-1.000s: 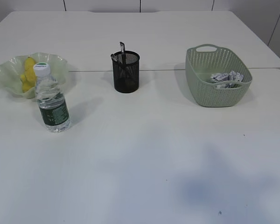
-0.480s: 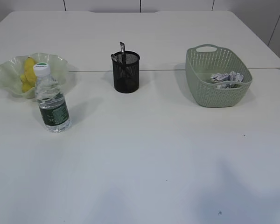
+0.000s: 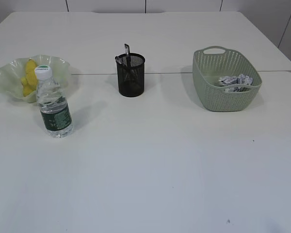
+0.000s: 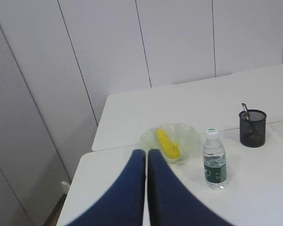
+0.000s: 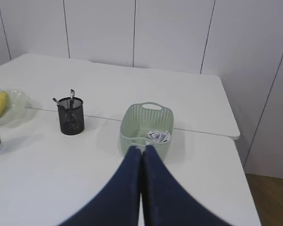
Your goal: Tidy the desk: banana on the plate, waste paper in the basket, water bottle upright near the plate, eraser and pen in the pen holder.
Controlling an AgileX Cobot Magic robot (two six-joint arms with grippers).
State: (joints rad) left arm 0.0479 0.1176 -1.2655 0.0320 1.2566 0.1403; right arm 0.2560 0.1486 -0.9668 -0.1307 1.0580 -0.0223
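Banana (image 3: pixel 28 76) on plate (image 3: pixel 63 65), water bottle (image 3: pixel 54 104) upright beside it, pen in pen holder (image 3: pixel 131 75), eraser unseen, waste paper (image 3: pixel 236 80) in basket (image 3: pixel 211 92). Left gripper (image 4: pixel 146 157) and right gripper (image 5: pixel 141 153) closed, empty, clear of desk (image 3: pixel 160 165). Looks done; next: confirm eraser.

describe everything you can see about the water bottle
The water bottle is small and clear, plastic by its look, with a white screw cap bearing a green mark on top and a dark green label around its lower body. The cap is on, and water seems to fill most of it. It stands upright on the white desk, just in front of the pale green plate and apparently not touching it. In the left wrist view it stands alone, with nothing gripping it.
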